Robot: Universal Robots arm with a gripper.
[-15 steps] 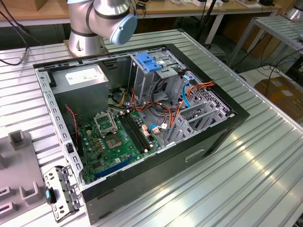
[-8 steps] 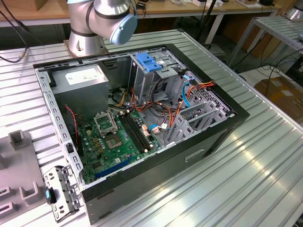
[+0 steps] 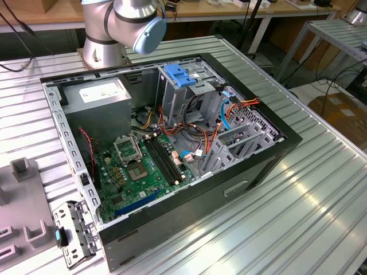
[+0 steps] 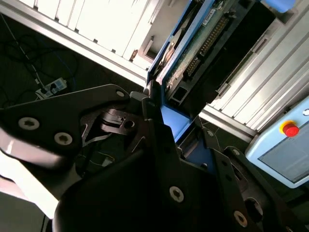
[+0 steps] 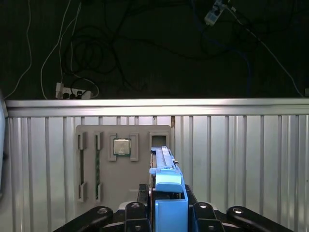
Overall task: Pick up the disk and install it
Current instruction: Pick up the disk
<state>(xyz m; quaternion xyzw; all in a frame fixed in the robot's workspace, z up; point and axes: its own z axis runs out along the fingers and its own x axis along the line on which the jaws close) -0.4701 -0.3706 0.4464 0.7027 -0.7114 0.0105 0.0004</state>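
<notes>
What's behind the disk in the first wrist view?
A grey parts tray holding a CPU in one pocket, lying on the ribbed metal table. The disk, clamped in the end effector, covers the tray beside the CPU; its contents there are hidden.

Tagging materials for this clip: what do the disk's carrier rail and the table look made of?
Carrier rail of the disk: light blue, matte, moulded-looking, probably plastic. The table: silver, ribbed, with a bright sheen along its edge, likely aluminium profile.
</notes>
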